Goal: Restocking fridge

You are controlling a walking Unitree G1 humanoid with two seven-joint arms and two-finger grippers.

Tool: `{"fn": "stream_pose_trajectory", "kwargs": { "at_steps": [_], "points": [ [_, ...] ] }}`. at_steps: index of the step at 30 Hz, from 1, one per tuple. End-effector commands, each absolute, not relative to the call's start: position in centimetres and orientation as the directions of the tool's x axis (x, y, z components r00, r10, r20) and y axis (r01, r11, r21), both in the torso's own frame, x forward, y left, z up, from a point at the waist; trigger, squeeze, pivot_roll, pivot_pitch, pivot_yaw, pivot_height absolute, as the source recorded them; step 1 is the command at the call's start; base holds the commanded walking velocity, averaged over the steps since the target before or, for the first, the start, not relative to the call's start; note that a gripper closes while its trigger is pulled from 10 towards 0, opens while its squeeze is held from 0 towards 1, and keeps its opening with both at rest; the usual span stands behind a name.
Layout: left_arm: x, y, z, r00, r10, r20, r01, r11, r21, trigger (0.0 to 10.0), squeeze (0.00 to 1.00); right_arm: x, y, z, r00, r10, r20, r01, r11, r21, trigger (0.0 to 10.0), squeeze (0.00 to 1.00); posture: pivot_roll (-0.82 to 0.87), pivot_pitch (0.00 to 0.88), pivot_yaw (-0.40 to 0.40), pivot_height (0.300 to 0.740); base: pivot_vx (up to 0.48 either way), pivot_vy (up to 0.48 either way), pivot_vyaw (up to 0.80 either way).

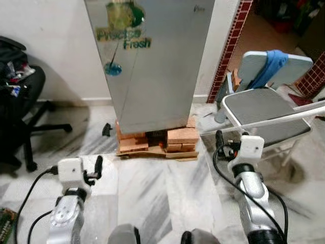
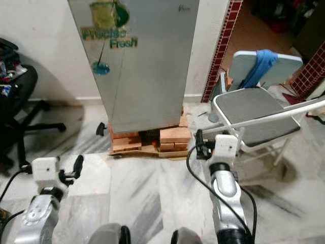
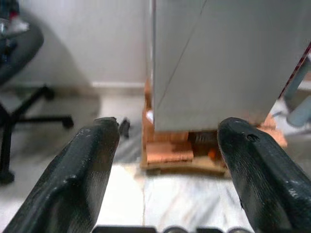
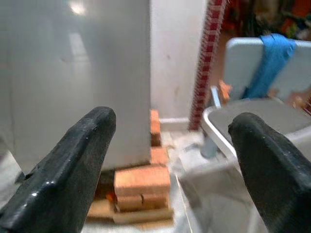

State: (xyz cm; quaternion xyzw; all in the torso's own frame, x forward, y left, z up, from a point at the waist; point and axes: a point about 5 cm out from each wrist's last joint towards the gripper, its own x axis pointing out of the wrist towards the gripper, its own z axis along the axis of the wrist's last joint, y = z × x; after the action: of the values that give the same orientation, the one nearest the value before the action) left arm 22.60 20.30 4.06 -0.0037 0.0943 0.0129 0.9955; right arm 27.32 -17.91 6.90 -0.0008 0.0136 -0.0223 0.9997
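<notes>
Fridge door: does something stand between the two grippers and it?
Nothing visible does. The left gripper and right gripper are both open and empty, and bare marble floor lies between them and the closed fridge. The folding chair stands off to the right.

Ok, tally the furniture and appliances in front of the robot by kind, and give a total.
Fridge: 1
Folding chair: 1
Office chair: 1
Total: 3
</notes>
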Motion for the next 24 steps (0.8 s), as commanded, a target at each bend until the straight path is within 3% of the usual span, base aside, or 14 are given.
{"fn": "stream_pose_trajectory", "kwargs": {
  "at_steps": [1,9,20,21,22,23,24],
  "points": [
    [23.2,20.6,3.9,0.981,0.011,-0.196,-0.005,1.0,0.031,10.0,0.0,28.0,-17.4,7.0,0.998,-0.053,-0.02,0.053,0.999,0.002,10.0,1.0,0.12,0.0,0.047,0.74,0.0,0.0,0.0],
    [24.9,21.0,4.4,0.986,0.036,-0.162,-0.03,0.999,0.042,10.0,0.0,29.4,-16.5,7.4,1.0,-0.004,0.009,0.004,1.0,-0.012,10.0,1.0,0.12,0.0,0.028,0.74,0.0,0.0,0.0],
    [24.6,21.5,4.4,0.988,0.08,-0.135,-0.073,0.996,0.052,10.0,0.0,29.7,-15.6,7.3,0.996,0.083,0.012,-0.082,0.993,-0.082,10.0,1.0,0.15,0.0,-0.028,0.74,0.0,0.082,0.0],
    [24.5,21.4,4.5,0.988,0.078,-0.133,-0.071,0.996,0.055,10.0,0.0,29.7,-15.6,7.3,0.996,0.09,0.008,-0.089,0.992,-0.084,10.0,0.94,0.16,0.0,-0.041,0.74,0.0,0.48,0.0],
    [24.3,21.4,4.4,0.988,0.078,-0.134,-0.071,0.996,0.056,10.0,0.0,29.6,-15.6,7.3,0.996,0.094,0.005,-0.093,0.992,-0.083,10.0,0.58,0.16,0.0,-0.041,0.74,0.0,0.48,0.0],
    [24.2,21.5,4.4,0.987,0.08,-0.139,-0.072,0.996,0.062,10.0,0.0,29.6,-15.6,7.3,0.995,0.097,0.002,-0.096,0.992,-0.081,10.0,0.0,0.16,0.0,-0.049,0.74,0.0,0.48,0.0],
    [24.0,21.5,4.2,0.986,0.08,-0.148,-0.071,0.995,0.065,10.0,0.0,29.5,-15.6,7.2,0.995,0.1,-0.002,-0.1,0.991,-0.084,10.0,0.0,0.16,0.001,-0.052,0.74,0.0,0.48,0.0]
  ]
}}
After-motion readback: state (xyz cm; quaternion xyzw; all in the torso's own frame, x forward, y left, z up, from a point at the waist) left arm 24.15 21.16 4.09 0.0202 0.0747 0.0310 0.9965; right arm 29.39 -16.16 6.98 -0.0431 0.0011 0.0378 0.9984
